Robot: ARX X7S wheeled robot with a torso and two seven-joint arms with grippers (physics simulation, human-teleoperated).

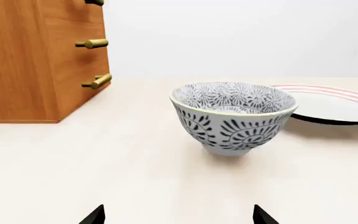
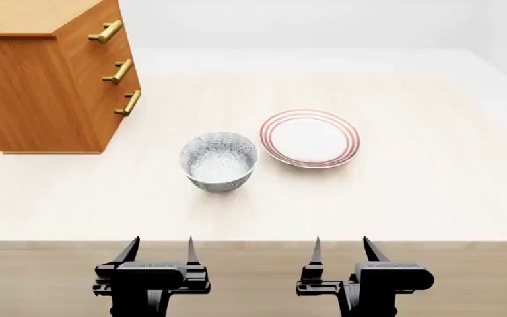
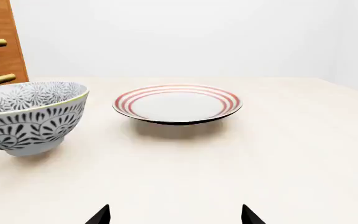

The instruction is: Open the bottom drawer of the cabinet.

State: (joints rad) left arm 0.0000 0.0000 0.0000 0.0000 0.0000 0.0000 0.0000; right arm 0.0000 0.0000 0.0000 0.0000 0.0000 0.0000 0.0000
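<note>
Cabinet: the boxy orange-brown wooden cabinet (image 2: 47,79) stands at the upper left of the head frame on the pale tabletop (image 2: 430,191).
Bottom drawer: the lowest orange-brown wooden drawer (image 2: 121,115), shut, its brass bar handle (image 2: 129,103) facing right in the frame.
Handling: probably stiff and rigid, sliding straight out; the smooth round bar could slip (grip it at mid-length and pull square to the drawer front).
Left claw: the black left claw (image 2: 159,247) at the lower left, fingers wide apart, empty, well apart from the handle.
Right claw: the black right claw (image 2: 342,247) at the lower right, spread wide, empty.
Bystanders: a patterned grey ceramic bowl (image 2: 219,160) and a red-ringed white plate (image 2: 311,139) sit mid-frame, near the left claw's likely path.
</note>
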